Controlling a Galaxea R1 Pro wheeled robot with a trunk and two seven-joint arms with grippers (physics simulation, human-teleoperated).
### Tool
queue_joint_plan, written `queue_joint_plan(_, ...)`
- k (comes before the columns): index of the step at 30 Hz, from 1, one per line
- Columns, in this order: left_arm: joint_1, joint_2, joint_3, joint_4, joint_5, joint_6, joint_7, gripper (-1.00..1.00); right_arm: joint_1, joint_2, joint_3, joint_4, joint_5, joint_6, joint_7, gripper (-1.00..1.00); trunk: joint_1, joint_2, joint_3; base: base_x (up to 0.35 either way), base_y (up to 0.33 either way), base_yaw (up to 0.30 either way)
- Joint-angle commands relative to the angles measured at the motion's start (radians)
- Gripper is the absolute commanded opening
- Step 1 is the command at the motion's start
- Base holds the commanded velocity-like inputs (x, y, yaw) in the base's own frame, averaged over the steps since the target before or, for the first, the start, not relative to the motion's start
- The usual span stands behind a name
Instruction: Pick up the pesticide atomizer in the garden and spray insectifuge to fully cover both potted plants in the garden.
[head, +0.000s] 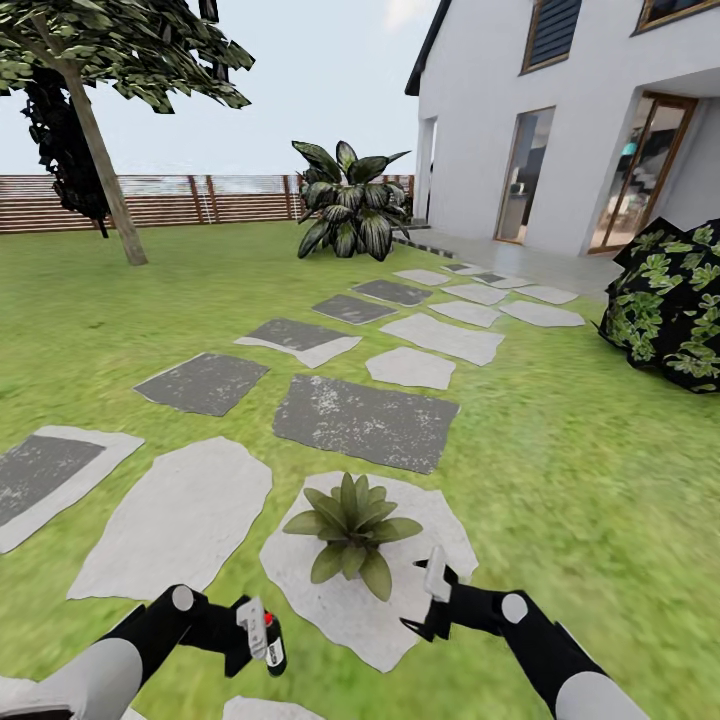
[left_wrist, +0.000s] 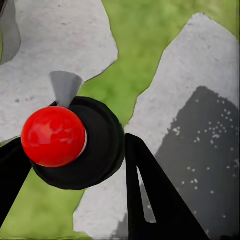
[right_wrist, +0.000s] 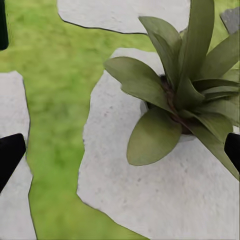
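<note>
Green lawn spreads out ahead of me, crossed by pale and dark grey stepping stones that run toward a white house at about 1 o'clock. A brown slatted wooden fence closes the far side from 10 to 12 o'clock, with a leaning tree at 10 o'clock in front of it and a large striped-leaf plant near 12 o'clock. A dark leafy bush sits at 3 o'clock.

One potted plant, a low rosette of green leaves, stands on a pale stone just ahead of me at 12 o'clock; my right wrist camera looks down on it, its pot mostly hidden under the leaves.

My left gripper is low at about 7 o'clock, closed around the pesticide atomizer, a small black bottle with a white label and a red spot near its top. In the left wrist view the atomizer shows as a dark round cap with a red ball on it, wedged between my two dark fingers, over grass and stone.

My right gripper hovers at about 5 o'clock, just beside the plant's leaves and touching nothing; its fingers stand apart, holding nothing.
</note>
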Motion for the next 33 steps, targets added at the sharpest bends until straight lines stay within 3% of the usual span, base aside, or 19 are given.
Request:
queue_joint_plan(1, 0.0, 0.0, 0.005, -0.001, -0.012, -0.004, -0.004, -1.0, -0.001, 0.005, -0.001, -0.001, 0.007, -0.005, 0.003, 1.0, 0.0, 0.0, -0.001, 0.0, 0.0, 0.0)
queue_joint_plan(9, 0.001, -0.003, 0.003, 0.0, -0.024, -0.005, -0.005, -1.0, -0.001, 0.037, 0.001, -0.002, 0.007, -0.006, 0.008, 1.0, 0.0, 0.0, -0.001, 0.0, 0.0, 0.0)
queue_joint_plan(10, 0.001, -0.003, 0.003, 0.0, -0.024, -0.005, -0.005, -1.0, -0.001, 0.039, 0.001, -0.002, 0.007, -0.006, 0.008, -1.0, 0.0, 0.0, -0.001, 0.0, 0.0, 0.0)
queue_joint_plan(15, 0.002, -0.01, 0.004, 0.0, -0.029, -0.005, -0.005, -1.0, -0.001, 0.047, 0.006, -0.001, 0.007, -0.006, 0.009, -1.0, 0.0, 0.0, -0.001, 0.0, 0.0, 0.0)
queue_joint_plan(16, 0.001, -0.021, 0.006, 0.0, -0.064, -0.004, -0.004, -1.0, -0.001, 0.07, 0.054, -0.002, 0.007, -0.006, 0.009, -1.0, 0.0, 0.0, -0.001, 0.0, 0.0, 0.0)
queue_joint_plan(18, 0.001, -0.039, 0.008, 0.0, -0.094, -0.003, -0.002, -1.0, -0.001, 0.081, 0.092, -0.002, 0.006, -0.006, 0.008, -1.0, 0.0, 0.0, -0.001, 0.0, 0.0, 0.0)
queue_joint_plan(19, 0.002, -0.054, 0.008, -0.001, -0.111, -0.002, 0.004, -1.0, -0.001, 0.099, 0.105, -0.002, 0.006, -0.006, 0.008, -1.0, 0.0, 0.0, -0.001, 0.0, 0.0, 0.0)
queue_joint_plan(21, 0.002, -0.065, 0.008, -0.002, -0.12, -0.002, 0.011, -1.0, -0.001, 0.134, 0.113, -0.002, 0.007, -0.006, 0.009, -1.0, 0.0, 0.0, -0.001, 0.0, 0.0, 0.0)
queue_joint_plan(24, 0.002, -0.079, 0.008, -0.007, -0.122, -0.002, 0.014, -1.0, -0.001, 0.157, 0.115, -0.002, 0.007, -0.006, 0.009, -1.0, 0.0, 0.0, -0.001, 0.0, 0.0, 0.0)
queue_joint_plan(33, 0.002, -0.101, 0.01, -0.04, -0.12, -0.003, 0.015, -1.0, -0.001, 0.166, 0.115, -0.002, 0.005, -0.006, 0.009, -1.0, 0.0, 0.0, -0.001, 0.0, 0.0, 0.0)
